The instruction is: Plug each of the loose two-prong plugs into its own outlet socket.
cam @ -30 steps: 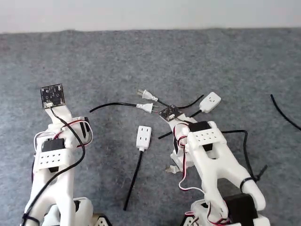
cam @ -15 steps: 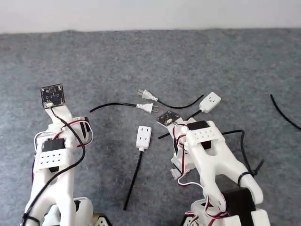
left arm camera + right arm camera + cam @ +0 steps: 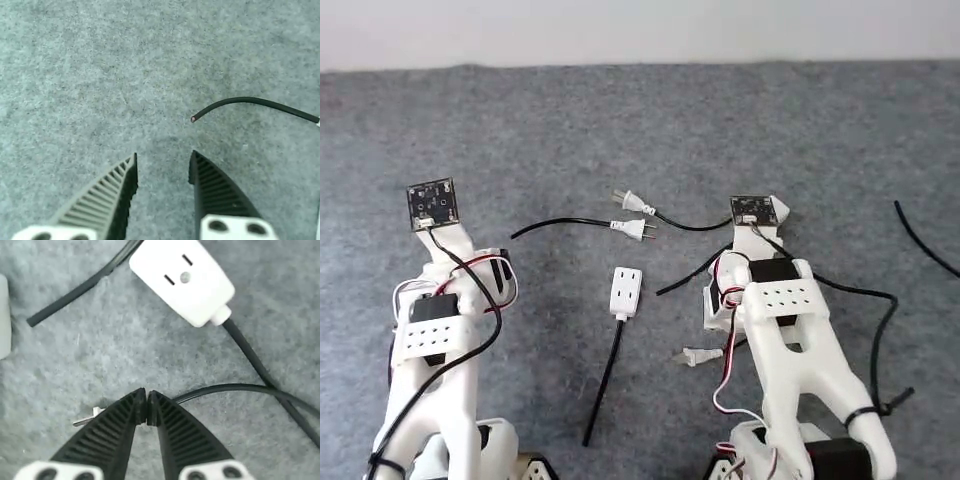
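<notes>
Right gripper [image 3: 146, 395]: jaws pressed together, a plug [image 3: 95, 414] just under the tips, prongs out one side, cord [image 3: 225, 388] out the other; grip on it unclear. White socket [image 3: 182, 280] lies near, beyond the tips. Left gripper [image 3: 162, 159] gapes over carpet [image 3: 100, 75], near a cord end [image 3: 193, 119].

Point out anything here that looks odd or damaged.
A black cable ahead of the left gripper ends in a bare cut tip on the carpet; so does another cable beside the white outlet. Otherwise nothing stands out.
</notes>
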Controlling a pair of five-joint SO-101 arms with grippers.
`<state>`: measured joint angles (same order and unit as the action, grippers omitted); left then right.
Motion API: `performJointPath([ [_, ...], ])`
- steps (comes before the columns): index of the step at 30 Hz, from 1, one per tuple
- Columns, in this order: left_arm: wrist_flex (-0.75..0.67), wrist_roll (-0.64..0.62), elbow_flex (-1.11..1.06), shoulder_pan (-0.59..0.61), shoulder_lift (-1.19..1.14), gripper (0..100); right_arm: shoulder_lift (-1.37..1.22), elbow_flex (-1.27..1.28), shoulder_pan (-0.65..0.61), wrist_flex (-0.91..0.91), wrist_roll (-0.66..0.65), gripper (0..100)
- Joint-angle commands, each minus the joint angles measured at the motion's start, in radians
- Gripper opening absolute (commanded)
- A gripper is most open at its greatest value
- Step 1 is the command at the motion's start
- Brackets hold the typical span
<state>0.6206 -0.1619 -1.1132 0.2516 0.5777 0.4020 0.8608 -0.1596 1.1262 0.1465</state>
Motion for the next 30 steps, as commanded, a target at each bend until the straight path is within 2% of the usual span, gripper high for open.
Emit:
performJointPath([
  [1,-0.023,-0.003,0.004,-0.008,0.018,17,0.008,0.0,0.01,0.022,-0.078,1.3],
  [3,-0.023,-0.003,0.004,-0.008,0.018,17,-0.019,0.0,0.013,0.044,-0.13,1.7],
  [6,-0.023,-0.003,0.004,-0.008,0.018,17,-0.087,0.0,0.016,0.062,-0.196,8.4],
  [10,-0.023,-0.003,0.004,-0.008,0.017,17,-0.209,-0.011,0.016,0.048,-0.222,14.3],
  [17,-0.023,-0.003,0.004,-0.008,0.017,17,-0.305,-0.068,0.016,0.041,-0.218,14.2],
  [23,-0.023,-0.003,0.004,-0.008,0.017,17,-0.309,-0.069,0.016,0.01,-0.222,0.6],
  [26,-0.023,-0.003,0.004,-0.008,0.017,17,-0.303,-0.069,0.016,0.013,-0.219,3.4],
  [30,-0.023,-0.003,0.004,-0.008,0.017,17,-0.3,-0.069,0.016,0.015,-0.219,2.3],
])
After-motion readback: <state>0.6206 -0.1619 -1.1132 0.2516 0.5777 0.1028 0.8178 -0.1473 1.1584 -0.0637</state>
